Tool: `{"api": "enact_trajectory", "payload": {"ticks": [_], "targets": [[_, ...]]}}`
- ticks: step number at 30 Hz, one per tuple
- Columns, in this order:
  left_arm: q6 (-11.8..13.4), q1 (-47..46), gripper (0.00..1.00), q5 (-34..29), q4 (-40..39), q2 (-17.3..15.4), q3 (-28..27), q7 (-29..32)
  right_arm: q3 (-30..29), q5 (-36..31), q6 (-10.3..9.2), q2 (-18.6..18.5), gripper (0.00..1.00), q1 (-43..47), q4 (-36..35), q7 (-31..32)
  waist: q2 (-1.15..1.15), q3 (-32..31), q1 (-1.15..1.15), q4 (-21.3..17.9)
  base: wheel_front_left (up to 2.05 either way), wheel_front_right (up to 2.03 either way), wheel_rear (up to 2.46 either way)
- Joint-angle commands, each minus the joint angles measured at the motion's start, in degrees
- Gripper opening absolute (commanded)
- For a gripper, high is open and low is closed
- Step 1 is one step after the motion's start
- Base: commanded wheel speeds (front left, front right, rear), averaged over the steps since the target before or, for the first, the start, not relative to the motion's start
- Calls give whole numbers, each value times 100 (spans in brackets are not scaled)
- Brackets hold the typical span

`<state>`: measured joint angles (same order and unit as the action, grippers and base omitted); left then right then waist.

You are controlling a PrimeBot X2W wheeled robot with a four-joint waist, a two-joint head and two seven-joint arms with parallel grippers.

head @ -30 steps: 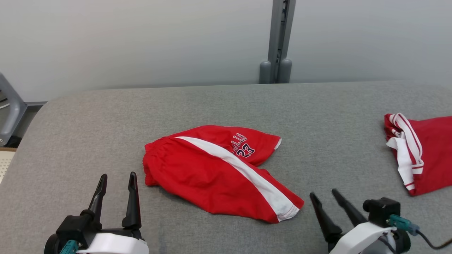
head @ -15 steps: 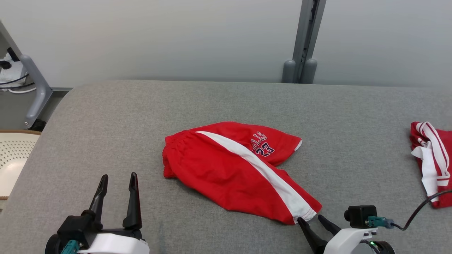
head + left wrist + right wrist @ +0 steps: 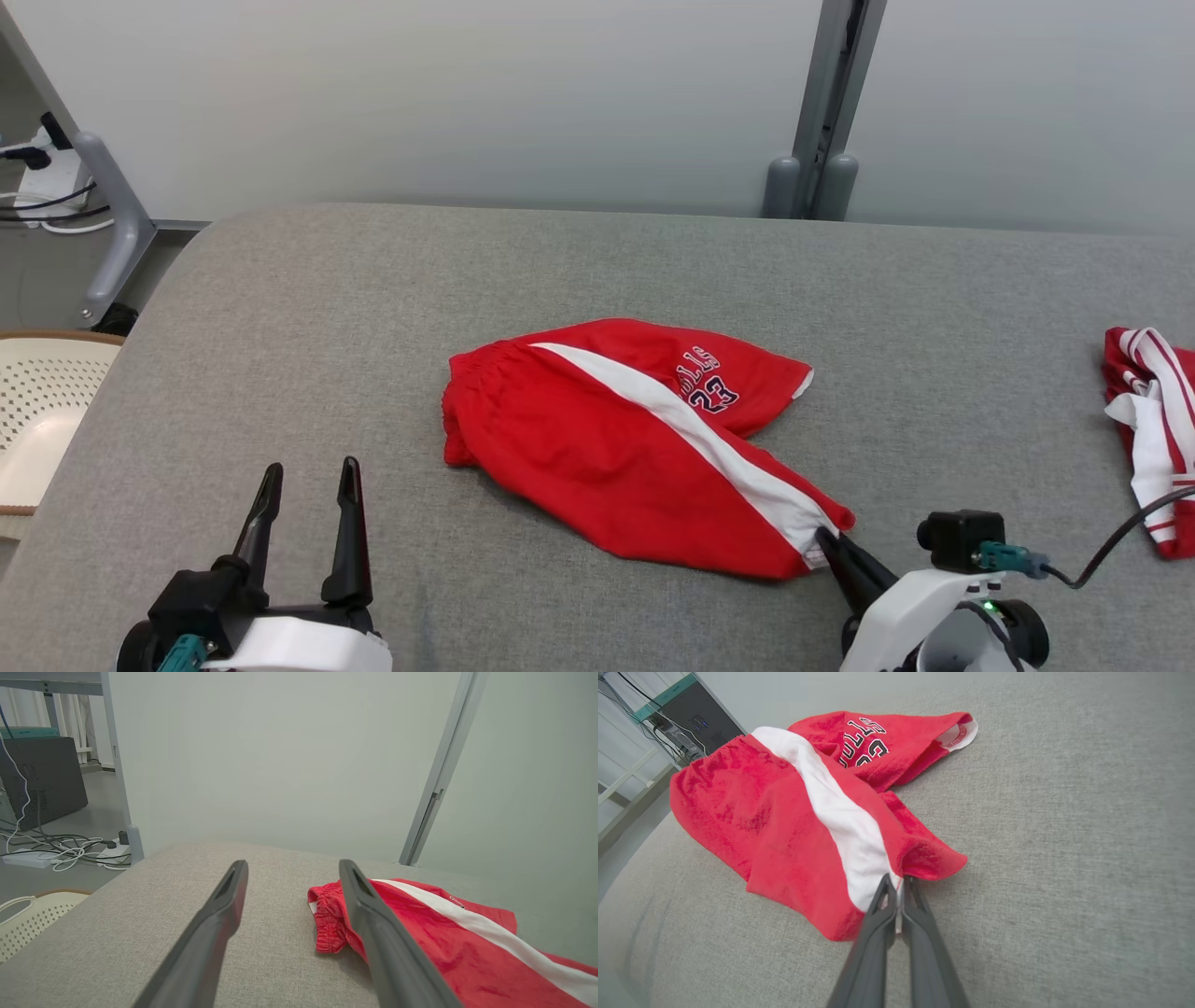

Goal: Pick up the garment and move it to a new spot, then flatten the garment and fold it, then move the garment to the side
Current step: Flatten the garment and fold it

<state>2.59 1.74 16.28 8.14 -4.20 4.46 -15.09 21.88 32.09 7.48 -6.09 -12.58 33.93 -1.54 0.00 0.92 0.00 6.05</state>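
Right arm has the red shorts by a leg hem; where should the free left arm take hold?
The gathered waistband at the shorts' left end, approached low from the robot's left by the open left gripper. That bunched edge faces this arm, stands slightly off the grey surface, and lies opposite the hem pinched by the right gripper, so lifting would probably spread the cloth.

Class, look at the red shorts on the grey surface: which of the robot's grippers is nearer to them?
Right. The right gripper has its fingers shut on the hem of the red shorts, by the white stripe. The left gripper stands open, clear of the waistband.
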Motion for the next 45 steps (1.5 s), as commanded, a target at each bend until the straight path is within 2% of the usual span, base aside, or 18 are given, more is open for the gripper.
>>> {"api": "enact_trajectory", "payload": {"ticks": [1,12,19,20,21,22,23,32,40,45], "targets": [[6,-104,100,14,-2,-7,-33,-6,-33,-25,4,-74,0,-53,-37,-46,0,-4,0,-23,0,0,0],[-29,-143,100,35,53,15,40,-6,-678,-317,3,-745,0,-267,-380,-48,0,84,0,-436,0,0,0],[-50,-285,100,66,181,-5,107,11,-1033,-470,3,-929,0,-362,-167,-46,0,189,0,-536,0,0,0],[-49,-283,100,73,202,-12,112,25,-1087,-532,3,-938,5,-376,-81,-30,0,198,0,-546,0,0,0],[-54,-285,100,79,227,-14,119,27,-1116,-560,3,-908,35,-390,-14,-16,0,206,0,-556,0,0,0],[-54,-299,100,86,247,-18,125,33,-1140,-577,3,-865,86,-402,39,-11,0,211,0,-564,0,0,0],[-58,-320,100,86,262,-26,129,39,-1146,-596,3,-832,100,-409,101,10,0,214,0,-574,0,0,0],[-42,-345,100,142,360,-78,134,67,-1310,-744,3,-812,100,-416,293,-72,0,124,0,-668,0,0,0],[-72,-335,100,188,283,-181,133,104,-1568,-962,3,-636,100,-253,-336,-495,0,5,0,-773,0,0,0],[-117,-396,100,222,253,-218,215,348,-1721,-1017,3,-460,100,-138,-715,-662,0,0,0,-873,0,0,0]]}}
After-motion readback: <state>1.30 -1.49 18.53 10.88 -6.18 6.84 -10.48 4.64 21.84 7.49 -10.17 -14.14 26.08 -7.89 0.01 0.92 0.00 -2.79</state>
